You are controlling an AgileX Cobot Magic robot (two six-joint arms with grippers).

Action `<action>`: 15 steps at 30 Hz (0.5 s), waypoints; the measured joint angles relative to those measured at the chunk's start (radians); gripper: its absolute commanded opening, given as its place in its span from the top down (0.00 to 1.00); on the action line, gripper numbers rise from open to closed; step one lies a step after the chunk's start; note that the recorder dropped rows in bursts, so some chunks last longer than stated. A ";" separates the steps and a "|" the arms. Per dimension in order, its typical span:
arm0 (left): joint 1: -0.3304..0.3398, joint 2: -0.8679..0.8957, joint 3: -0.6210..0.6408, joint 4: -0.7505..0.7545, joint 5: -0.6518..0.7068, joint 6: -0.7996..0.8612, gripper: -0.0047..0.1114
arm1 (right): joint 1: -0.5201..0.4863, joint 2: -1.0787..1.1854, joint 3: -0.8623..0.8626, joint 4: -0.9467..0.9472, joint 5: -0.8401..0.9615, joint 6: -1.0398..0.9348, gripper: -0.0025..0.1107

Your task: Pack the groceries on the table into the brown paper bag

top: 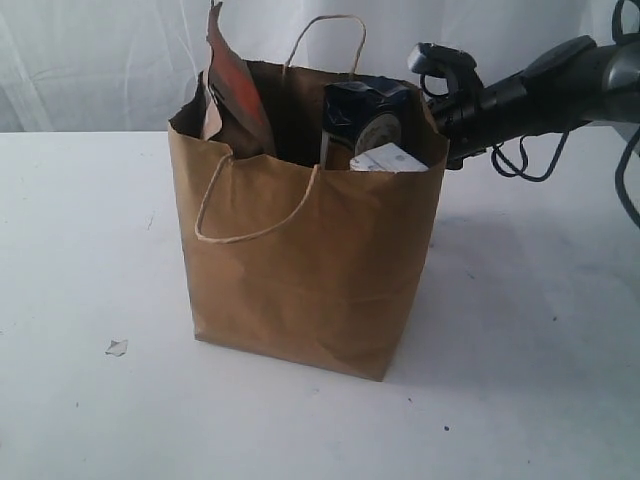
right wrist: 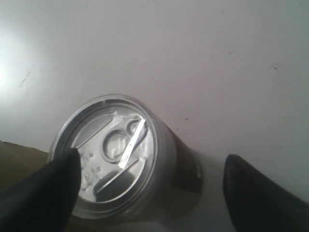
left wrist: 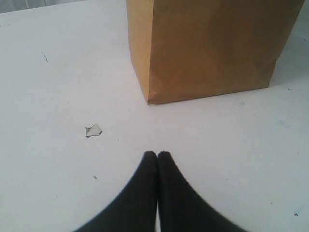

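white table (top: 80,200): paper scrap (top: 117,347) near brown paper bag (top: 310,270), apart.

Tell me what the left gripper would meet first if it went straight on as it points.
Probably the tall brown kraft paper bag, near its bottom corner. The shut left gripper aims there over the white tabletop; the small paper scrap lies off that line. Tilt unclear: the tabletop could come first.

Plain kraft brown all over the paper bag (top: 300,280), handles included. Rusty orange and brown on the pouch (top: 238,95). Dull white, flecked with small dark specks, across the table (top: 80,220). Bright silver on the lid of the can (right wrist: 120,159), near-black down its side. Matte black on the left gripper (left wrist: 157,154).
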 measured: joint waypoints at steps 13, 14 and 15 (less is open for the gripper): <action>0.000 0.000 0.000 0.000 0.000 0.000 0.96 | 0.000 0.000 -0.009 -0.082 -0.019 0.088 0.32; 0.000 0.000 0.000 0.000 0.000 0.000 0.96 | 0.000 0.000 -0.009 -0.073 -0.021 0.088 0.32; 0.000 0.000 0.000 0.000 0.000 0.000 0.96 | 0.000 0.000 -0.009 -0.063 -0.021 0.088 0.32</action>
